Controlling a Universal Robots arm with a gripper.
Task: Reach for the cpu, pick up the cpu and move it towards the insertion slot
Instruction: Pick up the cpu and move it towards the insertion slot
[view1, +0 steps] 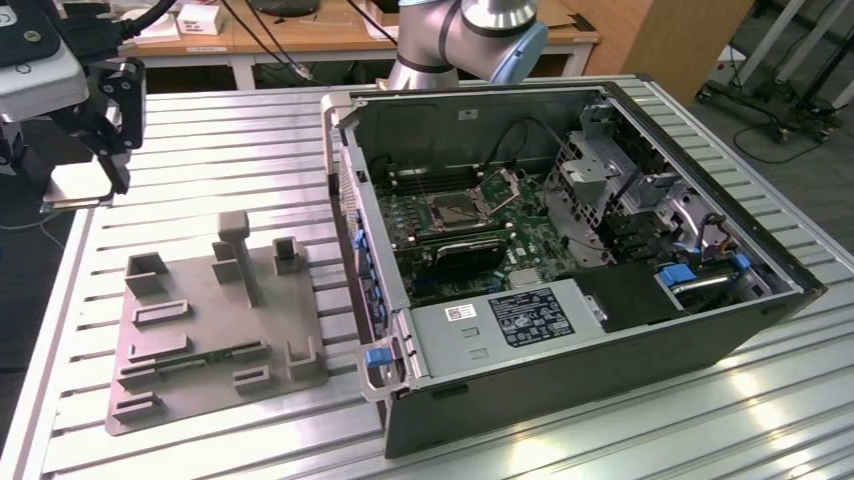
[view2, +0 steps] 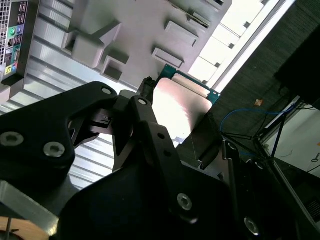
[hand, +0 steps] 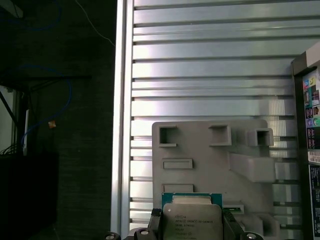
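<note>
Black end effector is sitting closest to the lens in the second wrist view, its fingers pinching opposite edges of the cpu and holding it up off the desk on the grey tray side, well apart from the insertion slot inside the open case. Chip is showing a silvery-white lid on a green-edged board. Judging it light, stiff, thin, probably fragile underneath; edge grip is looking right.

Cpu silvery, green-edged; tray plain grey; table ribbed silver; motherboard green.
</note>
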